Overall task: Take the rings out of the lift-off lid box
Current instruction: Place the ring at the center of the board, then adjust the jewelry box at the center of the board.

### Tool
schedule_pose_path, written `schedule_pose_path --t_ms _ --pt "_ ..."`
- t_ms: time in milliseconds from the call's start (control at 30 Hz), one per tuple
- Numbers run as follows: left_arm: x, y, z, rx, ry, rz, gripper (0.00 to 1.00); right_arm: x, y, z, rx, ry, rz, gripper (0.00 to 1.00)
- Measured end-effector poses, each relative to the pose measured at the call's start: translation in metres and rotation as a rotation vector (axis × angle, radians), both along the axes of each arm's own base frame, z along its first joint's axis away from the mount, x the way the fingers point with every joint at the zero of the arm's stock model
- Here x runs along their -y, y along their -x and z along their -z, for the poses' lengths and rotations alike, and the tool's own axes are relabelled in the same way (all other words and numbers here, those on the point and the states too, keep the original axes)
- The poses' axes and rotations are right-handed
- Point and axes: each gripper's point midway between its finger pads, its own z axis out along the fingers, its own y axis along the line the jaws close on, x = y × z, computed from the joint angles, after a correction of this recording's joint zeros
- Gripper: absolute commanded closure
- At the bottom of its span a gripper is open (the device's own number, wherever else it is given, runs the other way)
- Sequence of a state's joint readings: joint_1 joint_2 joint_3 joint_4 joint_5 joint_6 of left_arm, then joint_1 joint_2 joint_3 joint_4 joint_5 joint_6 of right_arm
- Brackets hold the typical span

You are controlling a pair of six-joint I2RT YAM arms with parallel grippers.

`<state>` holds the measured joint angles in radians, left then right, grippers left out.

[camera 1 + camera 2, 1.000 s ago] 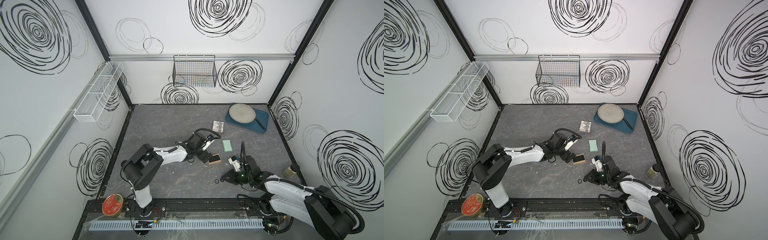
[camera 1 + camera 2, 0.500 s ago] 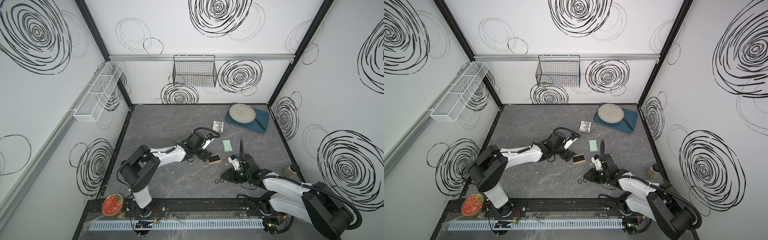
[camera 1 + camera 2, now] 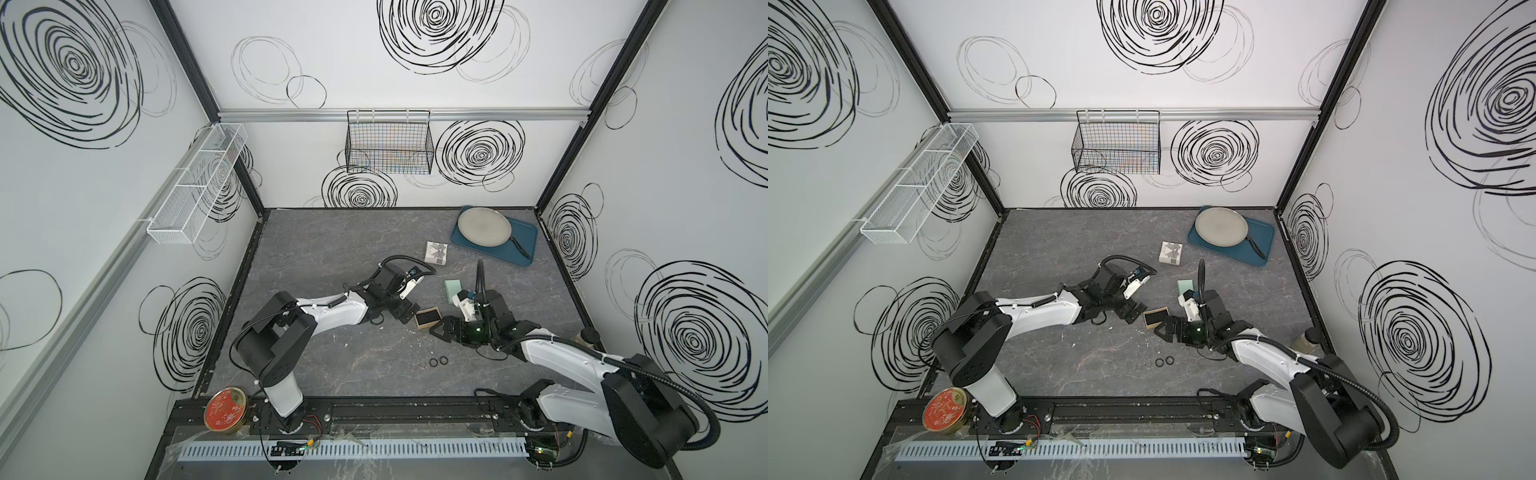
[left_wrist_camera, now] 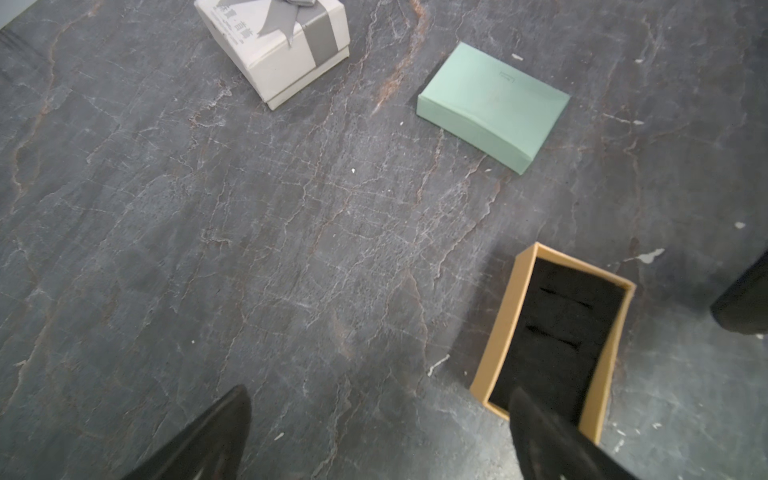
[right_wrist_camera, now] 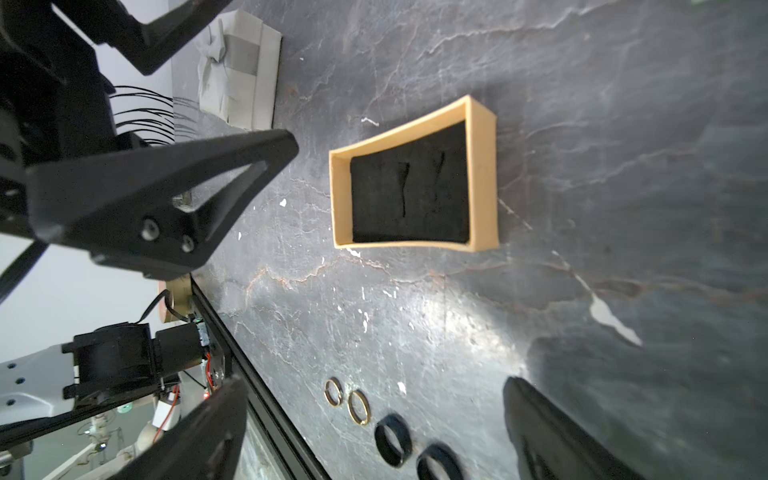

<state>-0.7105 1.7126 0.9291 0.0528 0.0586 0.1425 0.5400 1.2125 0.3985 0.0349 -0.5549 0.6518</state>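
The lift-off lid box (image 3: 428, 318) is a tan base lined with black foam (image 5: 409, 191); its slots show no rings. Its mint green lid (image 3: 453, 289) lies just behind it. The rings (image 3: 430, 363) lie in a row on the table in front of the box: two thin pale ones (image 5: 359, 407) and two black ones (image 5: 392, 439). My right gripper (image 5: 376, 392) hangs open above the row, between rings and box (image 3: 1156, 318). My left gripper (image 4: 380, 415) is open at the box's left end, one fingertip (image 4: 536, 419) over its corner.
A white gift box with a grey bow (image 3: 435, 252) sits behind the arms. A blue tray (image 3: 521, 235) holding a grey pan (image 3: 484, 226) fills the back right corner. A small jar (image 3: 587, 336) stands by the right wall, and a red tin (image 3: 225, 411) sits on the front rail.
My right gripper has opened, left a black ring at the row's right end, and drawn up toward the box. The left arm has hardly moved.
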Motion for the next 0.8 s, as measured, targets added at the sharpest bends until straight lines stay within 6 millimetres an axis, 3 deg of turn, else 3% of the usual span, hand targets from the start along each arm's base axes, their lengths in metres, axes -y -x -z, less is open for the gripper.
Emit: schedule_pose_path --t_ms 133,367,800 --pt "0.000 0.000 0.008 -0.011 -0.008 -0.001 0.00 -0.007 -0.005 0.004 -0.015 -0.014 -0.009 0.00" --pt "-0.001 0.002 0.026 -0.045 -0.032 -0.005 0.00 -0.019 -0.023 -0.009 0.035 -0.059 -0.014 0.00" --pt "0.000 0.001 0.027 -0.046 -0.030 -0.011 0.00 -0.018 -0.051 0.001 0.041 -0.083 0.030 0.00"
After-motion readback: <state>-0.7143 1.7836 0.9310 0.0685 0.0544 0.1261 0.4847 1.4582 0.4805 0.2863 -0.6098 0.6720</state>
